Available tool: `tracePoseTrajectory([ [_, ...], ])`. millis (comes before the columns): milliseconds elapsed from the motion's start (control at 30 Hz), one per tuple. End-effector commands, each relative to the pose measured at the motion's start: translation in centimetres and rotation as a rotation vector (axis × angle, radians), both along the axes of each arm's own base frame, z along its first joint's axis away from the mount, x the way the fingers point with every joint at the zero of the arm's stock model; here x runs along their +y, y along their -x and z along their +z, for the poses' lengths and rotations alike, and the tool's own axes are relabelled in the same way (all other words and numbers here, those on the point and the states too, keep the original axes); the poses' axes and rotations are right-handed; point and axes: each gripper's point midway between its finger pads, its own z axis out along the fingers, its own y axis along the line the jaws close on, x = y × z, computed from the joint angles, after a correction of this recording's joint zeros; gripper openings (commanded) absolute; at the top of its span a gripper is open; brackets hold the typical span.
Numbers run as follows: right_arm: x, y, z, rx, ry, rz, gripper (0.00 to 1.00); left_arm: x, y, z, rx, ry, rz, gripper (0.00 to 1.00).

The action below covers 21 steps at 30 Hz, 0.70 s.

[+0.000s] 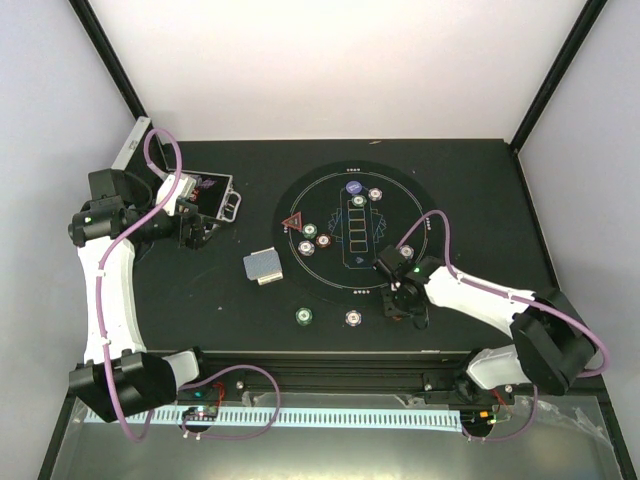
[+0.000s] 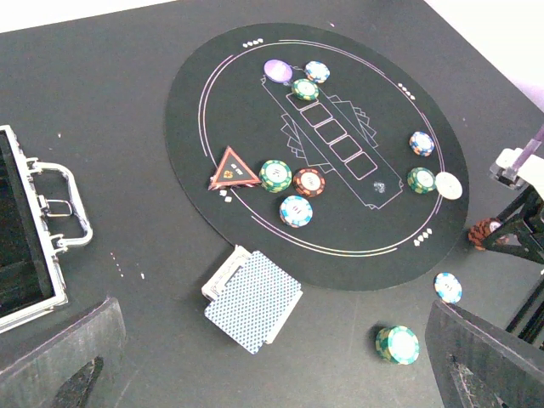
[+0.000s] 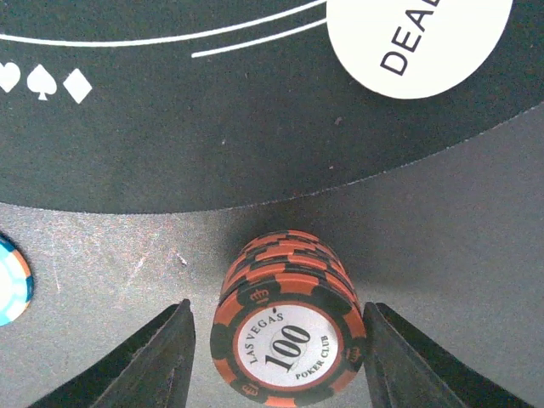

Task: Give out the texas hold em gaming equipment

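Observation:
In the right wrist view my right gripper (image 3: pixel 280 357) is open, with one finger on each side of a stack of brown-red chips (image 3: pixel 285 327) standing on the table just off the mat; the top view shows the gripper (image 1: pixel 403 300) at the mat's near edge. A white dealer disc (image 3: pixel 416 42) lies on the mat. My left gripper (image 2: pixel 272 374) is open and empty, hovering beside the case (image 1: pixel 190 232). The grey-blue card deck (image 2: pixel 253 299) lies below it. The red triangle marker (image 2: pixel 233 168) and green (image 2: pixel 275 175), red (image 2: pixel 308 181) and blue-white (image 2: pixel 296 210) chips sit on the mat.
The round black mat (image 1: pixel 330 270) fills the table's middle. The open silver case (image 2: pixel 34 238) is at the left. A green chip stack (image 2: pixel 398 344) and a blue-white chip (image 2: pixel 448 287) stand off the mat at the near side. More chips and a purple disc (image 2: pixel 278 70) are at the far side.

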Motion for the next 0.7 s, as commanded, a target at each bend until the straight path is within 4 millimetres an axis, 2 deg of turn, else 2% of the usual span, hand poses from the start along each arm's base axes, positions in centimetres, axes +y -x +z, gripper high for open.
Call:
tracePoseTrajectory([
  [0,0.2,0.02,-0.36,-0.001,-0.002,0.003,0.55,-0.08,-0.21,0.95,-0.029,0.015,-0.006,0.99],
  [300,0.11,0.14,-0.6,0.006,0.003,0.002,0.47,-0.05,-0.21,0.89,-0.031,0.011,-0.006,0.99],
  [667,0.11,-0.04,0.21,-0.011,-0.002,-0.004,0.34,-0.09,-0.32,0.59,-0.022,0.022,-0.006,0.99],
])
